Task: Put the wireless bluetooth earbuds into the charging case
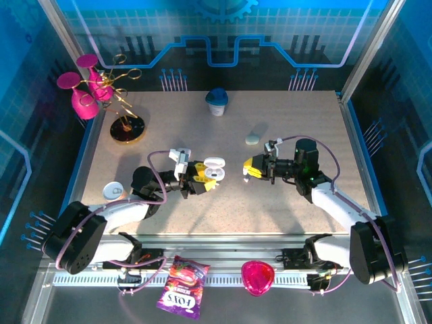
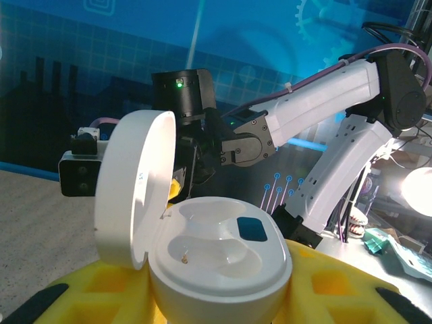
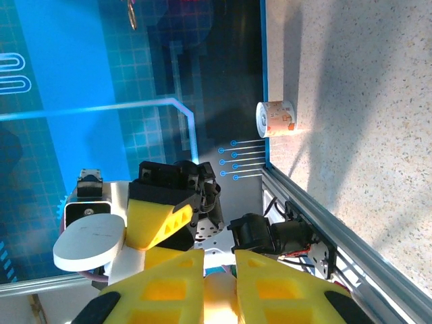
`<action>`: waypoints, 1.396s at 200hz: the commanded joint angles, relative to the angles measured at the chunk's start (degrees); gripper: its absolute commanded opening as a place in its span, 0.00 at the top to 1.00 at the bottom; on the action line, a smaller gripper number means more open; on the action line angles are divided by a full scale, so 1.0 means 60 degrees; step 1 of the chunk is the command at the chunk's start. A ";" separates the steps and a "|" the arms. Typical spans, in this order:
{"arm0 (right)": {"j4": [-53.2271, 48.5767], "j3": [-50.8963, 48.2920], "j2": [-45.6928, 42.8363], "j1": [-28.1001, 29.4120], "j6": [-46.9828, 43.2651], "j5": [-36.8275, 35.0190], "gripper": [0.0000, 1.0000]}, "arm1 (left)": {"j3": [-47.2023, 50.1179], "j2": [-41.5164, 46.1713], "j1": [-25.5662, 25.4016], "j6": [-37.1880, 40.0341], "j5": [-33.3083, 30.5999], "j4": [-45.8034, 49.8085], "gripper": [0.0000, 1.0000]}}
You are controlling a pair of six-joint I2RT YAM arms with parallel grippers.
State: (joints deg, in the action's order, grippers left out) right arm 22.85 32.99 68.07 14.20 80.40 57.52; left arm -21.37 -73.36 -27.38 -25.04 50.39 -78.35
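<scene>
My left gripper [image 1: 204, 178] is shut on the white charging case [image 2: 223, 253], its yellow fingers [image 2: 324, 283] pressing on both sides of the base. The lid [image 2: 131, 189] stands open to the left, and both wells are empty beside a small dark blue patch. The same case [image 1: 213, 167] is held up over the table's middle. My right gripper [image 1: 251, 169] faces it a short gap to the right. Its yellow fingers [image 3: 155, 290] pinch a small pale rounded earbud [image 3: 218, 295], mostly hidden between them. The case lid [image 3: 88, 237] and left fingers lie straight ahead.
A closed mint case [image 1: 252, 138] lies on the table behind the grippers. A blue-capped cup [image 1: 217, 101] stands at the back, and a gold rack with pink glasses [image 1: 101, 91] at back left. A small white roll [image 3: 275, 118] sits near the left edge.
</scene>
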 commanded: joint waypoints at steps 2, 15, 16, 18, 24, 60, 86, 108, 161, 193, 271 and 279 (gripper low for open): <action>0.0560 0.0009 -0.0038 0.0070 0.0298 0.0108 0.86 | -0.0028 -0.0120 -0.0052 0.0342 -0.0145 -0.0316 0.72; 0.0751 -0.0021 -0.0080 0.0116 0.0490 0.0000 0.86 | -0.0033 -0.0164 -0.0052 0.0381 -0.0224 -0.0317 0.72; 0.0771 -0.0021 -0.0088 0.0120 0.0496 -0.0003 0.86 | -0.0038 -0.0172 -0.0052 0.0395 -0.0224 -0.0324 0.72; 0.0815 -0.0020 -0.0094 0.0123 0.0518 -0.0016 0.86 | -0.0030 -0.0178 -0.0052 0.0394 -0.0236 -0.0318 0.72; 0.0909 -0.0035 -0.0110 0.0138 0.0611 -0.0058 0.86 | -0.0050 -0.0215 -0.0051 0.0395 -0.0249 -0.0317 0.72; 0.1408 -0.0191 -0.0158 0.0240 0.1189 -0.0339 0.87 | -0.0056 -0.0340 -0.0051 0.0494 -0.0368 -0.0317 0.72; 0.2135 -0.0408 -0.0097 0.0470 0.1966 -0.0606 0.87 | -0.0040 -0.0341 -0.0048 0.0495 -0.0358 -0.0309 0.72; 0.2222 -0.0409 -0.0160 0.0520 0.2113 -0.0617 0.86 | -0.0022 -0.0327 -0.0052 0.0487 -0.0381 -0.0316 0.72; 0.2248 -0.0165 -0.0046 0.0546 0.1856 0.0010 0.88 | 0.0012 -0.0297 -0.0051 0.0495 -0.0342 -0.0312 0.72; 0.1216 0.0337 0.0033 0.0642 0.0733 0.0861 0.91 | 0.0042 -0.0242 -0.0044 0.0481 -0.0325 -0.0323 0.72; -0.0355 0.0801 0.0241 0.0813 0.0687 0.1198 0.95 | 0.0228 0.0025 -0.0052 0.0453 -0.0339 -0.0316 0.72; -0.0449 0.0811 0.0213 0.0813 0.0699 0.1083 0.97 | 0.0236 0.0029 -0.0042 0.0441 -0.0327 -0.0316 0.72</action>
State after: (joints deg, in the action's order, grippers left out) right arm 24.36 35.97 69.56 18.44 85.21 63.51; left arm -20.53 -74.65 -27.38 -23.59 48.71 -78.35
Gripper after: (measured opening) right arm 0.077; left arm 0.365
